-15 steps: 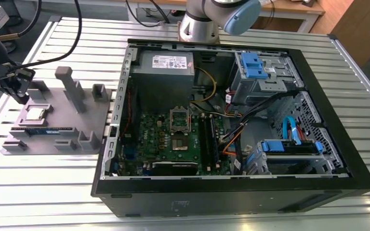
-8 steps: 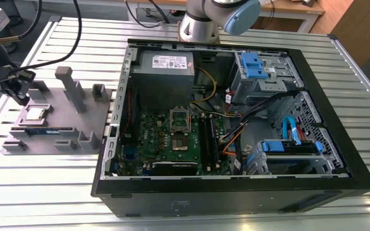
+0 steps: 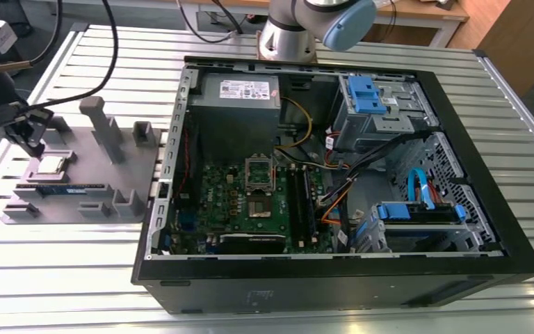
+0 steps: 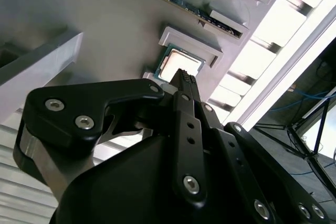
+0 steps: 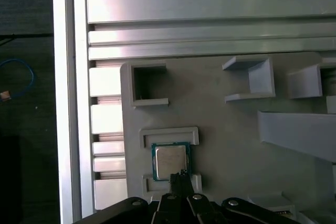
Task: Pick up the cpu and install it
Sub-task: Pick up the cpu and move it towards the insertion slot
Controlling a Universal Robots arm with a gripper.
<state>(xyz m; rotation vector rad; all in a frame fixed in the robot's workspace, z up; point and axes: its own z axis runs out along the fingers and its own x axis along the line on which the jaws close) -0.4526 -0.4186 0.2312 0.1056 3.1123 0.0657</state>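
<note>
The cpu, a small square chip with a silvery top, lies flat in a shallow recess of the grey fixture plate at the exterior view's left. My gripper hangs just above it, fingers shut together with nothing between them. In both wrist views the black fingertips sit close over the edge of the cpu, apart from it. The second wrist view shows the cpu just past the tip of the gripper. The open socket frame sits on the green motherboard inside the computer case.
A blue-green memory stick lies on the fixture plate beside the cpu. Grey upright posts rise from the plate near the gripper. The black open computer case with cables and blue drive bays fills the middle. The table is slatted aluminium.
</note>
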